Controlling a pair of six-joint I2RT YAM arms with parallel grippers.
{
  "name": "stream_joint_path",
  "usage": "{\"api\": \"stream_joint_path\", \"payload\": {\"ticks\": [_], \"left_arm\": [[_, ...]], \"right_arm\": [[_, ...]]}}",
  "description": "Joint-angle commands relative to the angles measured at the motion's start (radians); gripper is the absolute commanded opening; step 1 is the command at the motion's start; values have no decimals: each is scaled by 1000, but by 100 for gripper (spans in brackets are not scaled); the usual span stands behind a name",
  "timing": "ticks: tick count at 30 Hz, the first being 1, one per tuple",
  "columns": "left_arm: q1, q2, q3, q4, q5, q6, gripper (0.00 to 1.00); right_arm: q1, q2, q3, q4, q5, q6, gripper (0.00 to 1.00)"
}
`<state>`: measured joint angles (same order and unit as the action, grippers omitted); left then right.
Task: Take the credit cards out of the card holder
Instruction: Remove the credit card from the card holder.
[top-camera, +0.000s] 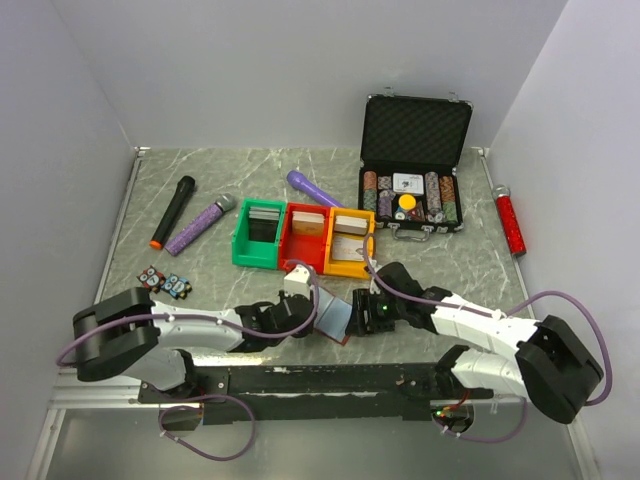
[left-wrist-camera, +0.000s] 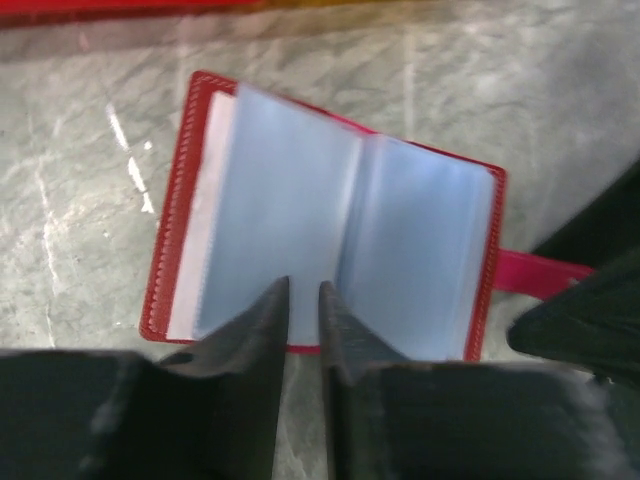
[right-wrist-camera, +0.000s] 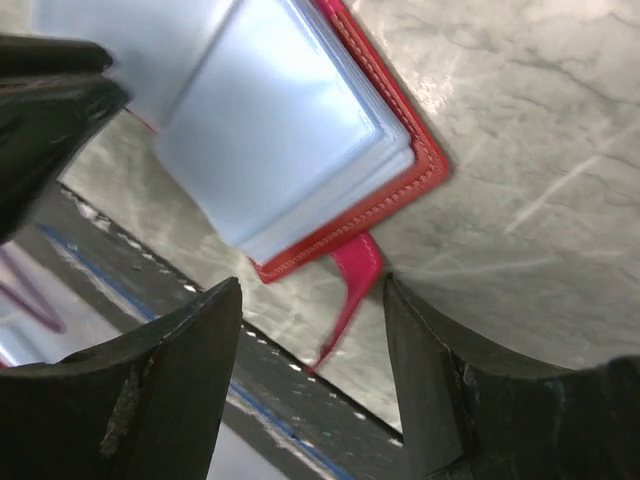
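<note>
Dark-red card holder (left-wrist-camera: 330, 230) lies open on the worktop (left-wrist-camera: 80, 200); we note left gripper (left-wrist-camera: 303, 300) nearly closed at its near edge, grip not discernible, right gripper (right-wrist-camera: 310, 290) wide open astride its snap tab (right-wrist-camera: 352, 283), empty.

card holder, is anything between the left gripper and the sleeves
Nothing visible. The card holder lies open on the table, sleeves up, and the left gripper has its tips right at their near edge. The right gripper stands open around the snap tab, off to the side.
</note>
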<state>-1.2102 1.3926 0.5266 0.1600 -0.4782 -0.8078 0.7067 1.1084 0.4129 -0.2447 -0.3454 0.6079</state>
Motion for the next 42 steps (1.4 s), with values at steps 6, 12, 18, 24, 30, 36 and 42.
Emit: {"api": "stream_joint_path", "payload": {"ticks": [6, 12, 18, 24, 30, 36, 42], "left_arm": [[21, 57, -28, 15, 27, -71, 1], [21, 43, -80, 26, 53, -122, 1], [20, 6, -135, 32, 82, -172, 1], [1, -49, -168, -10, 67, -221, 1], [-25, -96, -180, -82, 40, -286, 1], [-48, -101, -174, -100, 23, -310, 1], [-66, -171, -154, -158, -28, -307, 1]], "right_arm": [[-12, 2, -36, 50, 37, 66, 68], [-13, 71, -45, 142, -30, 102, 65], [-13, 148, -45, 237, -87, 136, 61], [-13, 182, -20, 240, -90, 132, 45], [-13, 212, -14, 267, -116, 124, 25], [-13, 246, 0, 286, -127, 115, 19], [-12, 196, 27, 225, -101, 64, 0]]}}
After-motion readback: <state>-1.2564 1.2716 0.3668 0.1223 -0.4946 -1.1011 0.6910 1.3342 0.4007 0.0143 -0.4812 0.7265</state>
